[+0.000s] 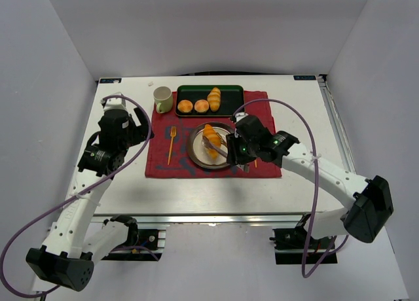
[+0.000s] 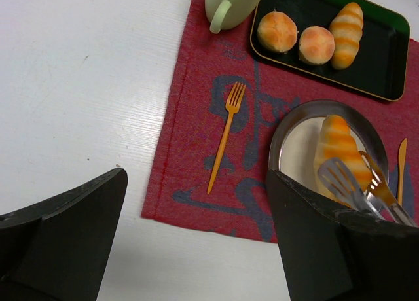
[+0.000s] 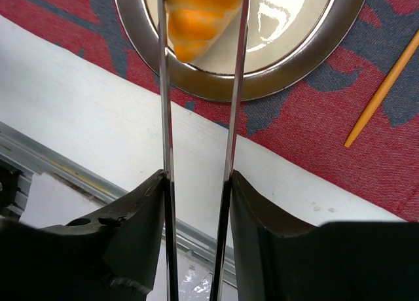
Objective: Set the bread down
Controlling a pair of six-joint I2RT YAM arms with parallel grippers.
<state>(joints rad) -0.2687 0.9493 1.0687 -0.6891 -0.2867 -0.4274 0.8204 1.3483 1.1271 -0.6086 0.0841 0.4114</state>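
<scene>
The bread (image 1: 211, 141), a golden-orange ridged croissant, is over the round metal plate (image 1: 192, 150) on the red mat. My right gripper (image 1: 237, 150) is shut on metal tongs (image 1: 217, 146), whose two arms flank the croissant and touch its sides. The right wrist view shows the tong arms (image 3: 163, 118) running from my right gripper (image 3: 196, 183) to the croissant (image 3: 203, 13) above the plate rim (image 3: 281, 78). I cannot tell if the bread is lifted. My left gripper (image 2: 196, 183) is open and empty, beside the middle of the mat's left edge. It sees the croissant (image 2: 337, 144) and tongs (image 2: 344, 180).
A black tray (image 1: 229, 91) at the back holds two small round buns (image 1: 193, 106) and a narrower roll (image 1: 214, 98). A pale cup (image 1: 163, 99) stands left of it. An orange fork (image 1: 171, 144) lies left of the plate, an orange knife (image 2: 400, 163) right of it.
</scene>
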